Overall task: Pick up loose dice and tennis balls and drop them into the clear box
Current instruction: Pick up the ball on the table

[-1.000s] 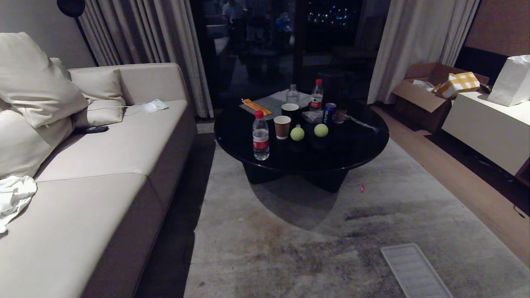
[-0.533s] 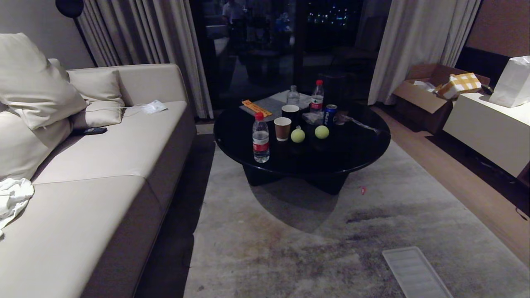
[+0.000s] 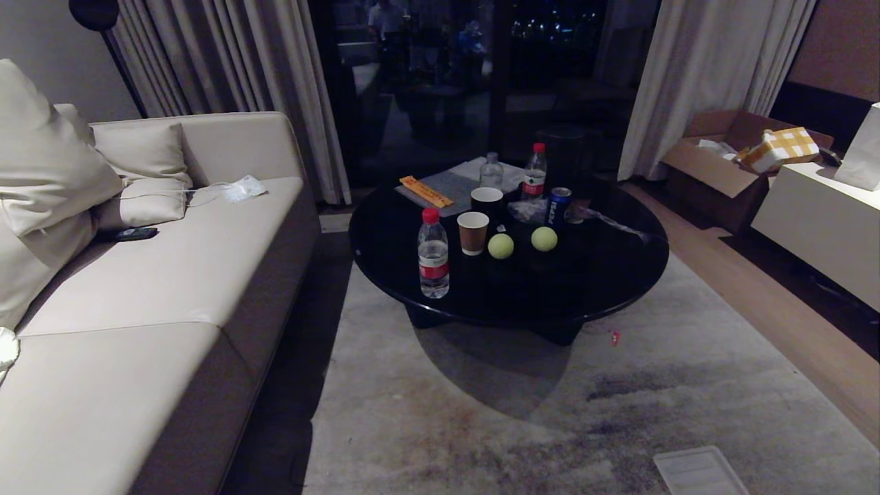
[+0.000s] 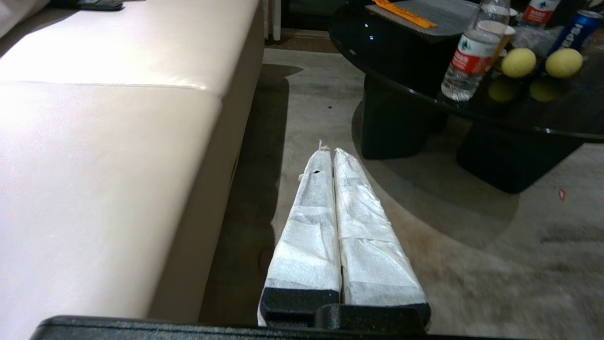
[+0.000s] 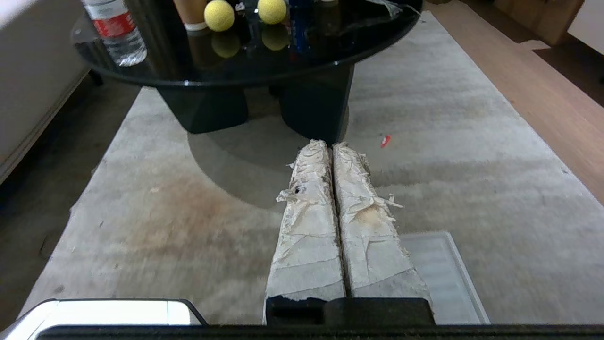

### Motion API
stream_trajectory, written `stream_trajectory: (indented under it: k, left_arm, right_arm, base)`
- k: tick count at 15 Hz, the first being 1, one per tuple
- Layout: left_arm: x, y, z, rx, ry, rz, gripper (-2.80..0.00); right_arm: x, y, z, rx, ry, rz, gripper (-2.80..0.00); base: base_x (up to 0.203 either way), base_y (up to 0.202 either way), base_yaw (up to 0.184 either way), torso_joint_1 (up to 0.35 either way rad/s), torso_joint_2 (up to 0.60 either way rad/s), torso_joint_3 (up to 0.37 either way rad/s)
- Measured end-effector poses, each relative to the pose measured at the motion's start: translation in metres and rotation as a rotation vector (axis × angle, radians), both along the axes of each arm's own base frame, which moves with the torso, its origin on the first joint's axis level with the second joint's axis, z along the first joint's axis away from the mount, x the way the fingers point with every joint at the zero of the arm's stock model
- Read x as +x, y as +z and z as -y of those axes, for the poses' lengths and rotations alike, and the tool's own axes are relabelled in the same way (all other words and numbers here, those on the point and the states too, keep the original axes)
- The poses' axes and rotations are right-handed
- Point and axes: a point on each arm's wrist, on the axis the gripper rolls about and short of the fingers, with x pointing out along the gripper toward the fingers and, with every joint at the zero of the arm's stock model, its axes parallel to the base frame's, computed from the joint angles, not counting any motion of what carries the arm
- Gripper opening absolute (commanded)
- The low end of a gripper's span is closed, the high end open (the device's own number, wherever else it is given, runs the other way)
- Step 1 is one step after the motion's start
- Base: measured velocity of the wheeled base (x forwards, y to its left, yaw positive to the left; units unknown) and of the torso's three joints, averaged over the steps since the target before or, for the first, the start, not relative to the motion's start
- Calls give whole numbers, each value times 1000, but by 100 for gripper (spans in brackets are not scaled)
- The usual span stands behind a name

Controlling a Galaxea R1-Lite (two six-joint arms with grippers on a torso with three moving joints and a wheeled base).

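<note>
Taped left hand (image 4: 332,152) wrist-view only

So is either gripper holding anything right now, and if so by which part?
Nothing is held. The left gripper and right gripper are both shut on nothing, over the rug; both tennis balls sit on the black table.

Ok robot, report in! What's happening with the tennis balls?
Left gripper shut, empty. Right gripper shut, empty. Both tennis balls on the black table. Paper cup and Pepsi can crowd them.
</note>
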Motion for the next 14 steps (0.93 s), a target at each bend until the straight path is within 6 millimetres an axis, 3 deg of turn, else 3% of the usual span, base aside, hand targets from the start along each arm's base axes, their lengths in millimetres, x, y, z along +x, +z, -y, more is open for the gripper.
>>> stream_trajectory:
  k: [14]
  left_arm:
    - [0,0,0,0,0,0,-280]
  right_arm:
    - [0,0,0,0,0,0,-280]
  base:
    - [183,0,-1,2,2,1]
